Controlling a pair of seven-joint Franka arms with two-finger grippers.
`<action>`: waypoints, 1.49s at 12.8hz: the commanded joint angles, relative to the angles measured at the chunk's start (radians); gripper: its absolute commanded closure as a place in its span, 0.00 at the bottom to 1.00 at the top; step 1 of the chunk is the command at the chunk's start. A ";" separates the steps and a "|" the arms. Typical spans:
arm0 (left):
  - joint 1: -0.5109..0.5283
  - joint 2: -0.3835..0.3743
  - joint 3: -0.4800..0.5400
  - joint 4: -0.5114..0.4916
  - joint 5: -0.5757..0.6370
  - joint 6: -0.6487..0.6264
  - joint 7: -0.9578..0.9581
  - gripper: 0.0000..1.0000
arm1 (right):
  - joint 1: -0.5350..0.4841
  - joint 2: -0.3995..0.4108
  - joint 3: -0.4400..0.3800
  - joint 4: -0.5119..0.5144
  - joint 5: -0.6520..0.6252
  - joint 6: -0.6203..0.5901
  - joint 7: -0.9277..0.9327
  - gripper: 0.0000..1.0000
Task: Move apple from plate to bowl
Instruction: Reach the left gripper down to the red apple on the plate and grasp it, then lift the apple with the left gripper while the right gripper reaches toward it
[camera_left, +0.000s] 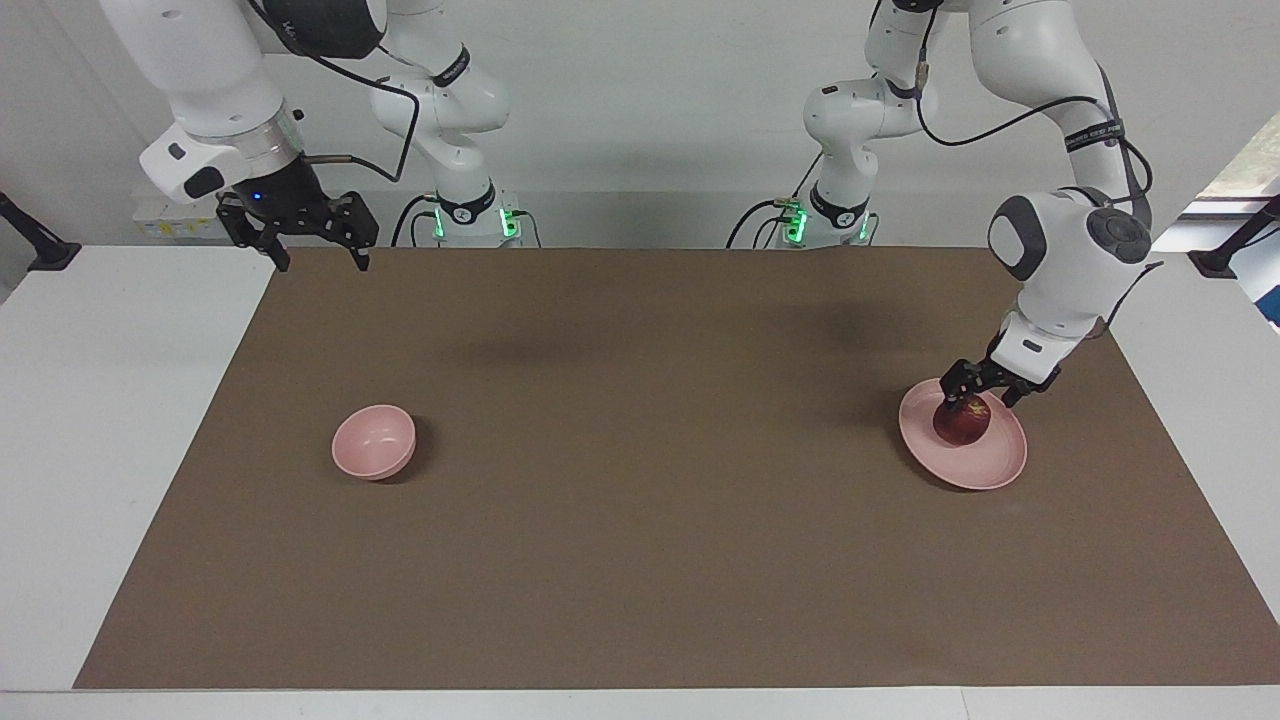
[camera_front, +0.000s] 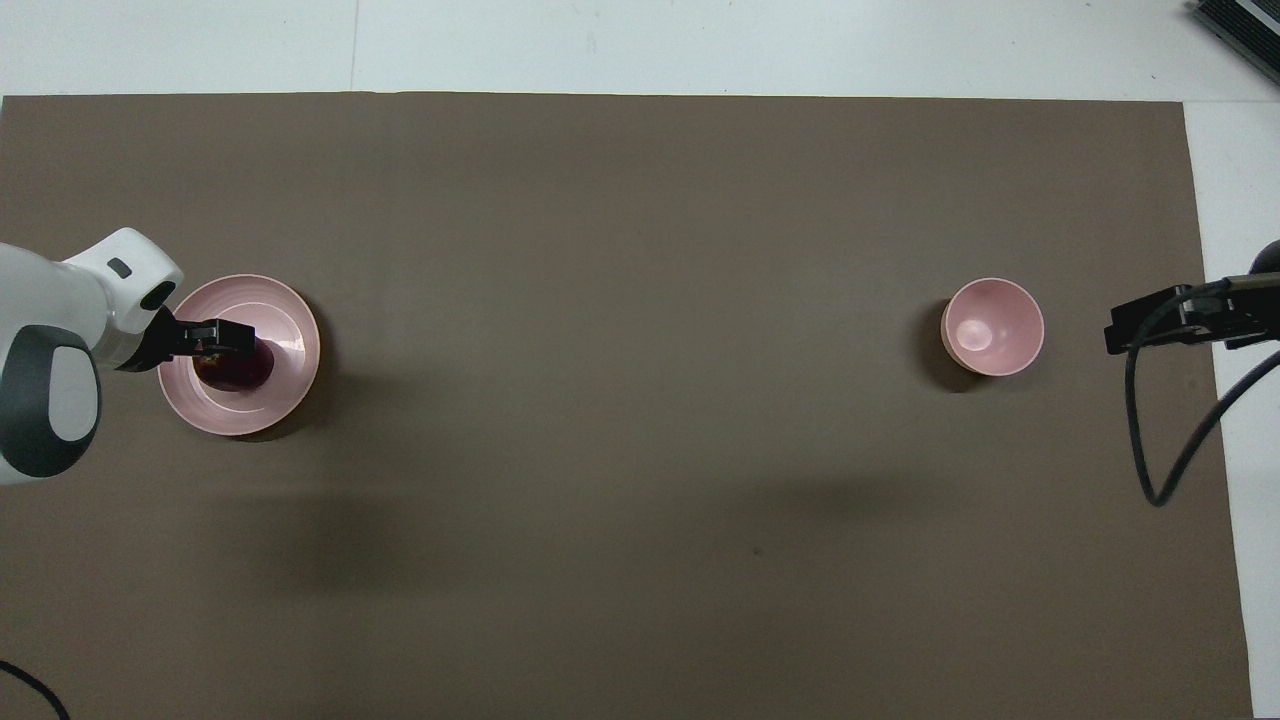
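The dark red apple (camera_left: 962, 424) lies on the pale pink plate (camera_left: 985, 470) toward the left arm's end of the table. My left gripper (camera_left: 975, 400) is down at the apple's top, over the plate's side nearer the robots. In the overhead view the left gripper (camera_front: 225, 338) covers part of the apple (camera_front: 240, 372) on the plate (camera_front: 285, 330). The small pink bowl (camera_left: 373, 441) stands empty toward the right arm's end; it also shows in the overhead view (camera_front: 992, 327). My right gripper (camera_left: 315, 250) waits open and empty, raised over the mat's edge at the right arm's end.
A brown mat (camera_left: 640, 520) covers the table, with white table surface (camera_left: 110, 400) at both ends. The right gripper (camera_front: 1150, 325) hangs with a loose black cable (camera_front: 1150, 470) beside the bowl in the overhead view.
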 joint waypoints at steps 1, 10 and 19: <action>0.032 0.020 -0.007 -0.016 0.023 0.056 0.010 0.00 | 0.003 -0.012 -0.010 -0.005 0.021 -0.006 -0.017 0.00; 0.026 0.049 -0.010 -0.054 0.023 0.103 -0.036 0.22 | 0.003 -0.012 -0.010 -0.005 0.021 -0.005 -0.017 0.00; 0.023 0.056 -0.012 0.183 0.003 -0.276 -0.226 1.00 | 0.002 -0.012 -0.023 -0.005 0.021 -0.007 -0.017 0.00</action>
